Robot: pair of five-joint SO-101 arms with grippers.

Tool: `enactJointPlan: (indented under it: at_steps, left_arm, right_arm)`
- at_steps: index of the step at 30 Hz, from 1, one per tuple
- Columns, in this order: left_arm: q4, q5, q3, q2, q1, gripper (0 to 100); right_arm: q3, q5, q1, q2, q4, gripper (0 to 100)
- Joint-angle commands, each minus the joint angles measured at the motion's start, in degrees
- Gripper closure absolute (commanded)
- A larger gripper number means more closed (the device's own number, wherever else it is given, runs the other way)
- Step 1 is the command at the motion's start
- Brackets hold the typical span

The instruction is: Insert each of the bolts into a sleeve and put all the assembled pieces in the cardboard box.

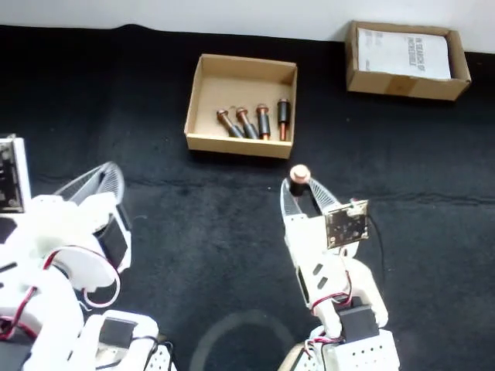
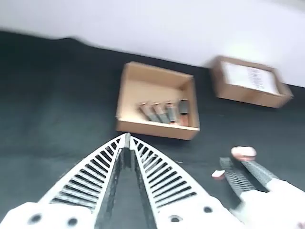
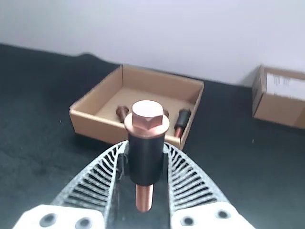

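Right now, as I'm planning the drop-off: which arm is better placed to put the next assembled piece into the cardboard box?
Right. The right claw is shut on a sleeved bolt just in front of the cardboard box; the left claw is shut, empty, and off to the side.

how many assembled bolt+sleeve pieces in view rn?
5. Four assembled pieces lie side by side in the open cardboard box. The fifth stands upright, clamped in the right claw just short of that box. The paper-covered box farther off could hide more.
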Motion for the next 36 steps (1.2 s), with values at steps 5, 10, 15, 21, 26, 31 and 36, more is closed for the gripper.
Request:
enactJointPlan:
  at_steps: [5, 10, 15, 21, 26, 31, 36]
  left_arm:
    - [-5.1, -0.26, 25.1, -14.02, -12.7, 99]
    - [-20.92, -0.26, 48.13, -27.56, -20.09, 99]
    - [-37.89, -0.26, 69.76, -41.1, -23.6, 99]
    - [-53.98, 0.09, 80.4, -38.64, -27.12, 99]
    - [-61.19, -0.09, 86.9, -38.64, -27.12, 99]
    - [-61.63, 0.18, 86.99, -38.55, -27.03, 99]
    - [-59.34, 0.18, 86.99, -38.11, -26.95, 99]
  right_arm:
    - [-23.69, -0.26, 2.95, 22.46, -0.04, 99.1]
    - [-38.99, -0.35, 3.3, 40.75, -0.04, 99.1]
    - [-53.58, -0.53, 2.86, 55.96, 5.67, 99.1]
    - [-71.43, -5.63, 2.86, 71.08, 16.22, 99.1]
    - [-81.63, -5.71, 2.77, 83.03, 18.33, 99.1]
    - [-89.01, -5.71, 2.77, 94.9, 19.12, 99.1]
    - [-100.18, -5.71, 2.15, 108.09, 23.96, 99.1]
